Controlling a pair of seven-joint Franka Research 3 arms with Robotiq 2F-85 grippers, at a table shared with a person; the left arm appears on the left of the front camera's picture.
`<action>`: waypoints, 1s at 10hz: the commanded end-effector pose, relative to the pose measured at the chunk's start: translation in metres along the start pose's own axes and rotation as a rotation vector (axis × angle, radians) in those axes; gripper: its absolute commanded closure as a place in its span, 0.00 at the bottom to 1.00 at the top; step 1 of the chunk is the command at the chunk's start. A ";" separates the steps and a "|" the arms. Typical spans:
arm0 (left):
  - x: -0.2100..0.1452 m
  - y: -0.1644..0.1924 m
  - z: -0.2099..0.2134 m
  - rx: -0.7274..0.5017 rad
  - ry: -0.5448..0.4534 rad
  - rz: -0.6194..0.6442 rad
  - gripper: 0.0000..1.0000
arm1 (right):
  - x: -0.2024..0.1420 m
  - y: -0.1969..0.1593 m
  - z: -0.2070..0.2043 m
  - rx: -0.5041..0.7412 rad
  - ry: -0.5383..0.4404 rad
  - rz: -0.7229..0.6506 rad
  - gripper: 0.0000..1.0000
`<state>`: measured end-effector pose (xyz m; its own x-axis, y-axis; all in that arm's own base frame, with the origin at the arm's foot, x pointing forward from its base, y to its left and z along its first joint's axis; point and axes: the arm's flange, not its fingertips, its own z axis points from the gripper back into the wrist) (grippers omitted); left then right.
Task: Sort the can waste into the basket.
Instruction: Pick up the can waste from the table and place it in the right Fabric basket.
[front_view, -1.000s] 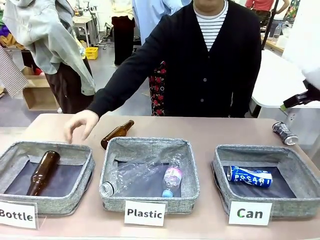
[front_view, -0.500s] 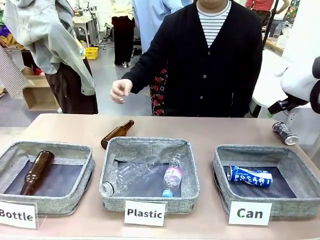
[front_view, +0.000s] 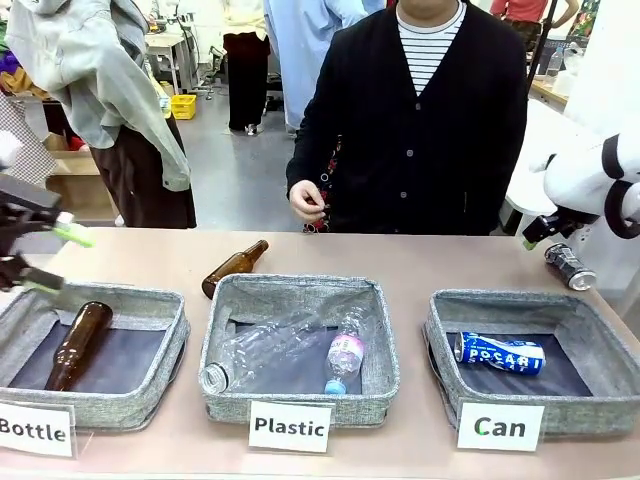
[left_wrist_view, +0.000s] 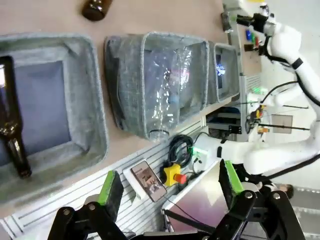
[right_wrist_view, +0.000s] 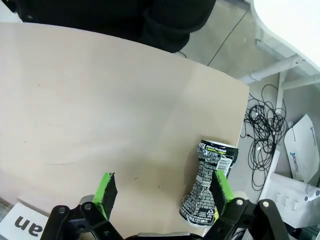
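Person's hand (front_view: 305, 200) has withdrawn from the table (front_view: 450, 265). Right gripper (right_wrist_view: 162, 190), fingers released, has closed in on the dented dark silver-grey metal can (right_wrist_view: 207, 182), which lies at 1 o'clock from the grey woven-fabric "Can" basket (front_view: 510, 305). Grasp is next. Left gripper (front_view: 60, 262) is also released.

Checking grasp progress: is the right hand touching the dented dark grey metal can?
Cannot tell: right wrist view has one finger overlapping the can, hiding any gap.
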<state>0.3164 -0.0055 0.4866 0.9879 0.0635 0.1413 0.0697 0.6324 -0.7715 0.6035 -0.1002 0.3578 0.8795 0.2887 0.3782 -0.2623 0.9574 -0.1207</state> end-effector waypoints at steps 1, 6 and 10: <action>0.017 0.007 -0.022 0.032 -0.068 0.052 0.00 | 0.015 -0.002 -0.007 -0.043 0.044 -0.030 0.00; 0.000 0.000 0.000 0.000 0.000 0.000 0.00 | -0.005 -0.022 0.007 -0.067 0.052 -0.081 0.00; 0.000 0.000 0.000 0.000 0.000 0.000 0.00 | -0.014 -0.050 -0.010 -0.053 0.054 -0.140 0.00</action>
<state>0.3194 -0.0070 0.4870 0.9862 0.0649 0.1522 0.0777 0.6308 -0.7721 0.5993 -0.1524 0.3502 0.9248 0.1822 0.3341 -0.1428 0.9799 -0.1391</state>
